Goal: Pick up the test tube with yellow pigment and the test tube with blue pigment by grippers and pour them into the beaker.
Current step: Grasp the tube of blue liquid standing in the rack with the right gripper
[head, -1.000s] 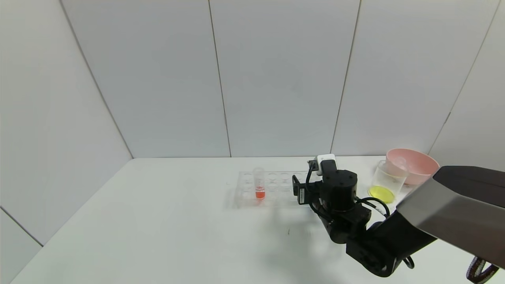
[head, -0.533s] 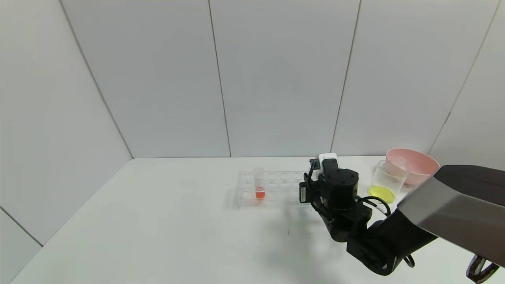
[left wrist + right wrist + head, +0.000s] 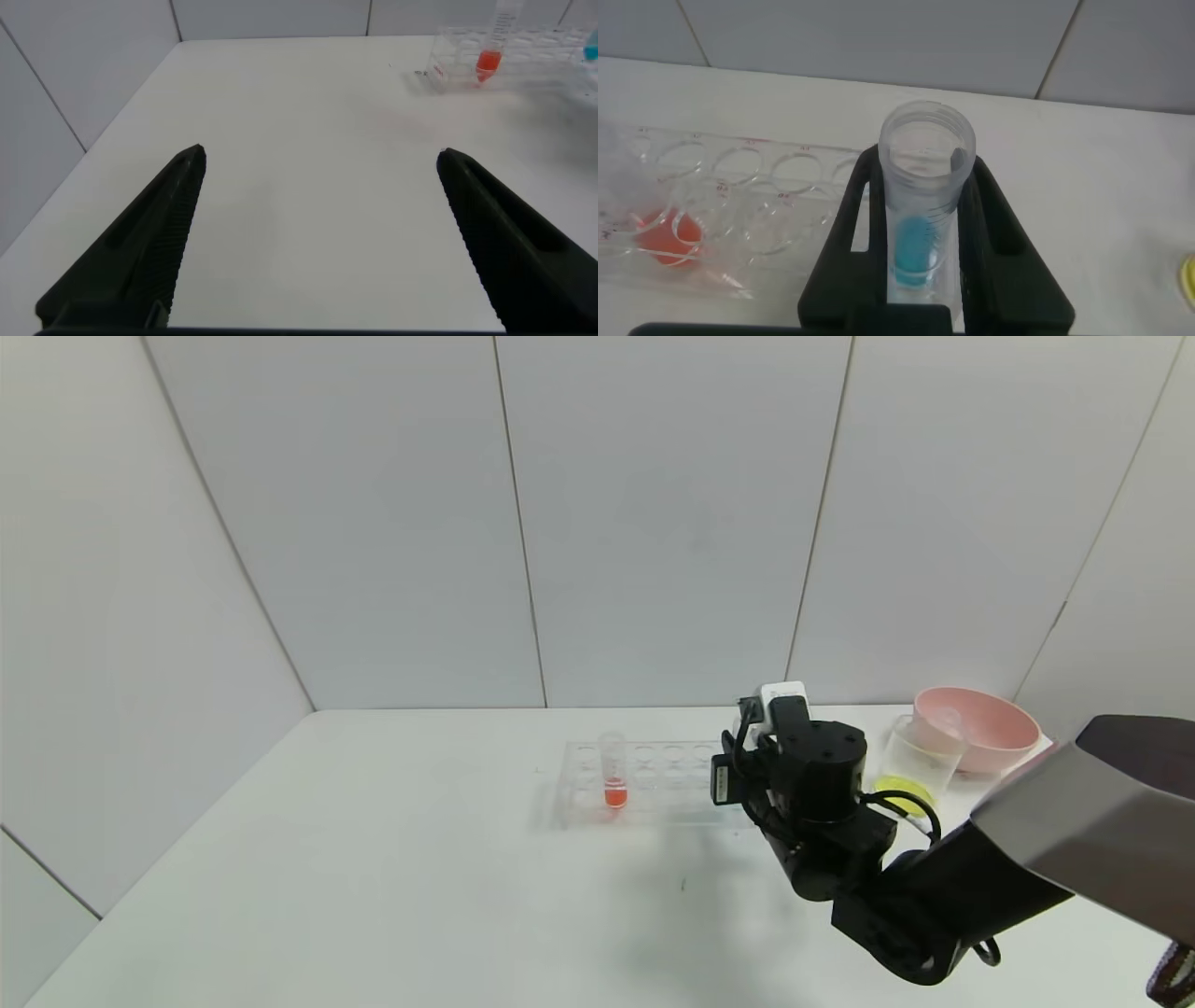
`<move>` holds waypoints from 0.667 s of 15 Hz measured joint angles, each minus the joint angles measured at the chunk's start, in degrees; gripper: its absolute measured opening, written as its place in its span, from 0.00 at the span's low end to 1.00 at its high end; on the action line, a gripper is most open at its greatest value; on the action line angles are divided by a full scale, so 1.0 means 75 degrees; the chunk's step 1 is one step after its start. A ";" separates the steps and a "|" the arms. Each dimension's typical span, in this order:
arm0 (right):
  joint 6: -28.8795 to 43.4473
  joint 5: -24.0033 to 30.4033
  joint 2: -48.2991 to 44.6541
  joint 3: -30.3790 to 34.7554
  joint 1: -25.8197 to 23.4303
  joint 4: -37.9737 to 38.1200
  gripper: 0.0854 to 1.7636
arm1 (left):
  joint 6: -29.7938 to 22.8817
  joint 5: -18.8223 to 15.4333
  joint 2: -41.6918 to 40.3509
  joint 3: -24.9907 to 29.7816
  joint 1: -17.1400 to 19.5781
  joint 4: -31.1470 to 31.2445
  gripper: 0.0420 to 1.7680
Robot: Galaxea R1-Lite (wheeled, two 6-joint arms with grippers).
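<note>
— So, where is your right tool at this moment?

— You have it over the white surface, between the clear tube rack and the beaker. In the head view you only see the black wrist body and the arm; the fingers are hidden behind it. The right wrist view shows them clenched on the test tube with blue pigment, one black finger on each side of the clear wall. The tube stands upright with its open mouth up and a short blue plug at its base.

— And the beaker?

— You will find it upright on the surface just in front of the pink bowl, to the right of your right tool. A yellow layer lies in its bottom. I cannot make out the test tube with yellow pigment with any certainty.

— What is in the rack?

— You can see one tube with orange liquid standing near its left end; the holes around it show nothing in them. The blue tube is beside the rack's right end.

— Your left tool?

— You have it parked off to the left, outside the head view. Its own camera shows the fingers spread wide over bare surface, gripping nothing, with the rack far off.
</note>
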 joint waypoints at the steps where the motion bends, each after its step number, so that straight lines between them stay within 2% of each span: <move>1: -0.0076 0.0002 -0.0120 0.0002 -0.0003 0.0002 0.24 | 0.0000 0.0003 0.0000 0.0000 0.0000 -0.0003 1.00; 10: -0.0296 0.0008 -0.0796 0.0041 0.0055 0.0000 0.24 | 0.0000 0.0003 0.0000 0.0000 0.0000 -0.0003 1.00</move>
